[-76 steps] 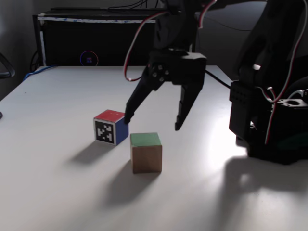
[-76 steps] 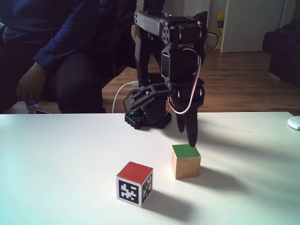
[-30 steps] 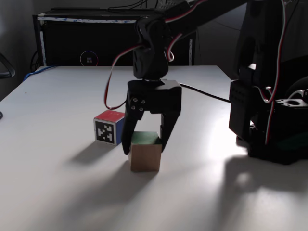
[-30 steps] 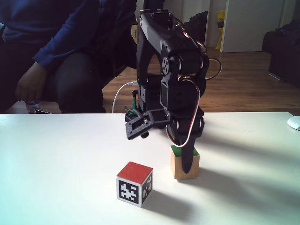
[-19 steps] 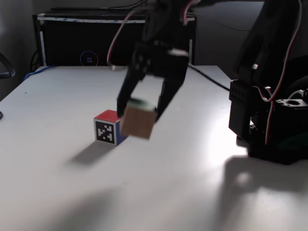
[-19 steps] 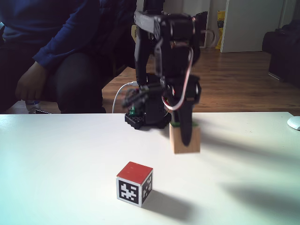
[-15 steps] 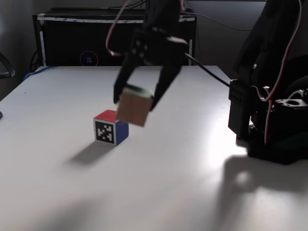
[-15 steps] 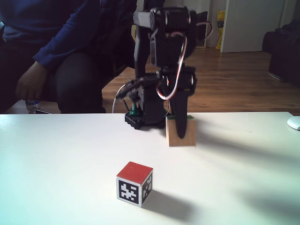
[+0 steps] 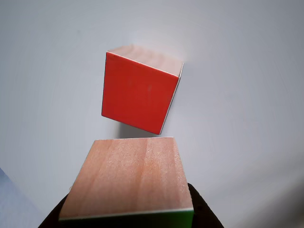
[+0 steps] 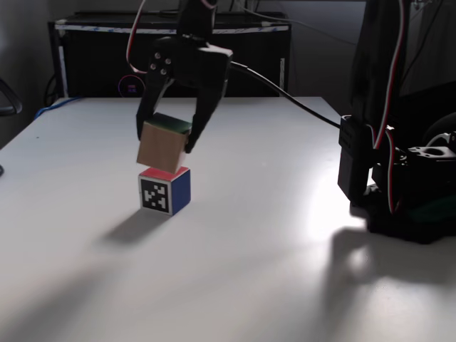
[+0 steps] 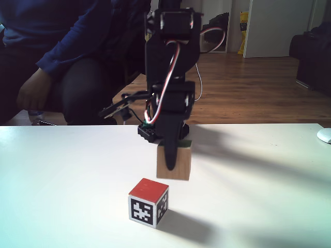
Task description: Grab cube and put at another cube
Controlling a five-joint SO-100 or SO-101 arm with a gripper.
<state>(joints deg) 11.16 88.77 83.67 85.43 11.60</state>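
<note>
Fixed views give the clearest account. At the left of a fixed view sits a person (image 11: 57, 57) in dark clothing behind the white desk (image 11: 62, 181), one forearm resting on a knee. Further right in that view, the black arm (image 11: 168, 67) reaches down, and its hand (image 11: 173, 155) is closed on the cube (image 11: 174, 161), one dark finger (image 11: 170, 150) crossing the cube's front wooden face. The cube hangs clear of the desk, its green face upward. Lower and slightly to the left stands another cube (image 11: 149, 202) on the desk, red face up, with a black-and-white marker pattern on the side towards the camera.

From the opposite fixed view, the hand (image 10: 165, 146) grips the cube (image 10: 162, 144) between its two fingers, tilted, just above another cube (image 10: 165, 189); whether the two touch cannot be told. A navy face shows on the right side of the lower cube. To the right, the arm's base (image 10: 399, 178) stands on the desk (image 10: 271, 271).

Seen in the other view, looking down, another cube (image 9: 140, 95) shows its red top against the desk (image 9: 247, 95), while the cube (image 9: 130, 180) fills the lower middle, a green strip along its bottom edge.
</note>
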